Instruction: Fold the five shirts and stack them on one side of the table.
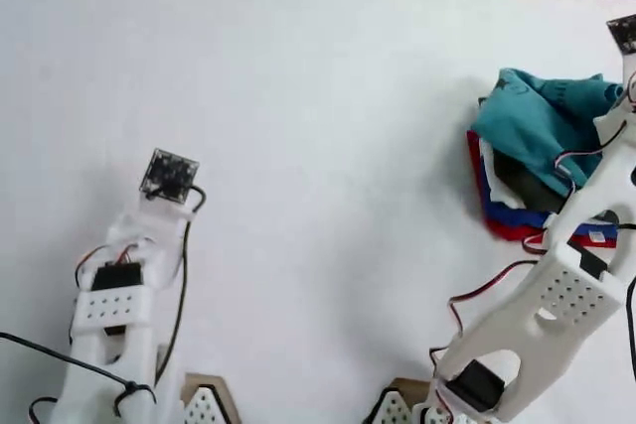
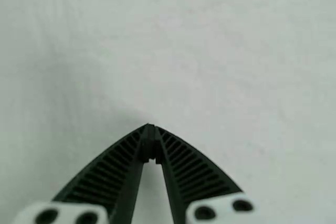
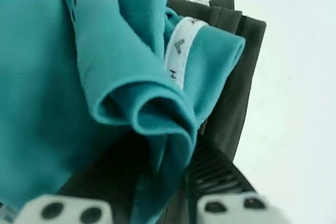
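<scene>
A stack of folded shirts (image 1: 517, 208) lies at the table's right side, with red, blue, white and dark layers showing. A teal shirt (image 1: 542, 121) sits crumpled on top of it. My right gripper (image 3: 176, 174) is shut on a fold of the teal shirt (image 3: 105, 77), above the dark shirt (image 3: 231, 93). The right arm (image 1: 566, 285) stretches from the front edge to the stack. My left gripper (image 2: 150, 148) is shut with nothing in it, just over the bare white table (image 2: 210, 51). The left arm (image 1: 124, 285) stands at the front left.
The white table (image 1: 298, 146) spreads wide between the arms and toward the far edge. Arm bases (image 1: 204, 404) and cables sit at the front edge. A dark floor strip lies beyond the far edge.
</scene>
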Robot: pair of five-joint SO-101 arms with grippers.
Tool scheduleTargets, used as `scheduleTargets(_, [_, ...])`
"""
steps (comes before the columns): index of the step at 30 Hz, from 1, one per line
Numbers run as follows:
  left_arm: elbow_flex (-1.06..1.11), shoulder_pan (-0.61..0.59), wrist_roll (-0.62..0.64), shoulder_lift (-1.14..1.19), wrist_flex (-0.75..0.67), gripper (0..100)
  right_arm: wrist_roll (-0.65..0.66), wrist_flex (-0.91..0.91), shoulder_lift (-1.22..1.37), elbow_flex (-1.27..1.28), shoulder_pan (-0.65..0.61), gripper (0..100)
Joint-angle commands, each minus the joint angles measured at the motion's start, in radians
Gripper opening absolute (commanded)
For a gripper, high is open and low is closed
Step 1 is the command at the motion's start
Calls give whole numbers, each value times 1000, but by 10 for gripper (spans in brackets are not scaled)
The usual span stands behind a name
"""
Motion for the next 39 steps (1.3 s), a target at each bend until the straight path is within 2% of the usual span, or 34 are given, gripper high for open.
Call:
scheduleTargets(1, [-2,-3,-6,-23,-20,25,0,-44,-7,-61,22,165])
scheduleTargets(3, [-2,-3,-6,-23,-20,26,2,-47,-1,-97,22,203])
scheduleTargets(7, [-2,-3,-6,-23,-20,26,-2,-44,-10,-155,22,206])
scheduleTargets(9, [-2,-3,-6,-23,-20,26,-46,-15,-19,-206,22,207])
scheduleTargets(12, [-2,-3,-6,-23,-20,26,-140,96,-45,-281,2,206])
scheduleTargets(15, [-2,-3,-6,-23,-20,26,-153,268,-68,-311,-81,206])
scheduleTargets(17, [-2,-3,-8,-23,-20,26,-160,309,-76,-299,-143,205])
scheduleTargets(23, [-2,-3,-8,-23,-20,26,-158,309,-127,-157,-203,205])
scheduleTargets(29, [-2,-3,-8,-23,-20,26,-175,311,-352,31,-113,205])
scheduleTargets(34, [-1,-3,-8,-23,-32,26,-351,308,-456,275,-44,204])
scheduleTargets(39, [1,-3,-8,-23,-32,26,-448,234,-420,473,-19,204])
